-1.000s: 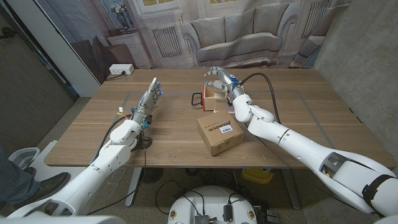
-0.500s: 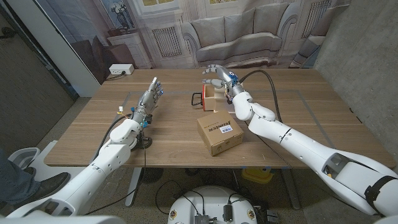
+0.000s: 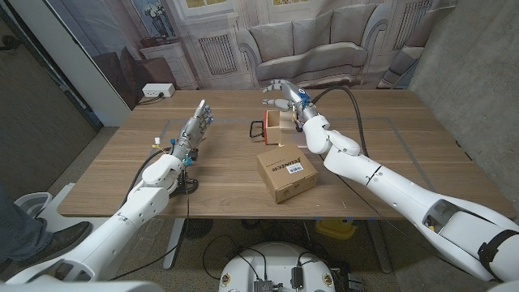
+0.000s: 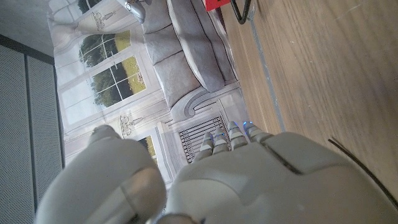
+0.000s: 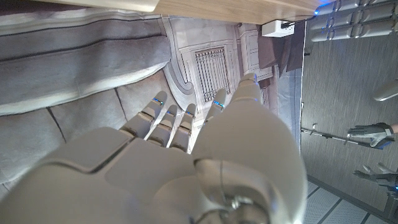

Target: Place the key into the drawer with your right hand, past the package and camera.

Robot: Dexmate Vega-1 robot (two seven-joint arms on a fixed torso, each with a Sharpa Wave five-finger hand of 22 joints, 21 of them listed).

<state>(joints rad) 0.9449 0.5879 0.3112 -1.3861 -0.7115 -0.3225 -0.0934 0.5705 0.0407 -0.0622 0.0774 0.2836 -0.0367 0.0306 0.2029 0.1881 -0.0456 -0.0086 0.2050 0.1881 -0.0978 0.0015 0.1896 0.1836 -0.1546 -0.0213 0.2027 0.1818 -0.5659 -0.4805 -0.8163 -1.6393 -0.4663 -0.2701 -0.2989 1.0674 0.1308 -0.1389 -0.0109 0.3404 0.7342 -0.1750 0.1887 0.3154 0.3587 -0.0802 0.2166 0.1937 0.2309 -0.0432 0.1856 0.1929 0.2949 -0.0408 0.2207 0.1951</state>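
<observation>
Right hand, what's it doing?
— Up over the far middle of the worktop, fingers spread apart, just above the drawer. Nothing visible in it. The right wrist view also shows the fingers stretched out and loose.

Key location?
— Can't tell. It isn't visible in the hand or on the wood. There's a tiny pale item left of the left hand, too small to identify.

Drawer details?
— Small wooden box, red front, dark loop handle facing left. The left wrist view catches the red edge and the handle.

Package?
— Brown cardboard box with a label on top, near side of the drawer, apart from it, under the right forearm line.

Left hand?
— Left side of the worktop, standing on edge, fingers straight and pointing far, holding nothing. A dark object sits by that forearm, unclear what it is.
</observation>
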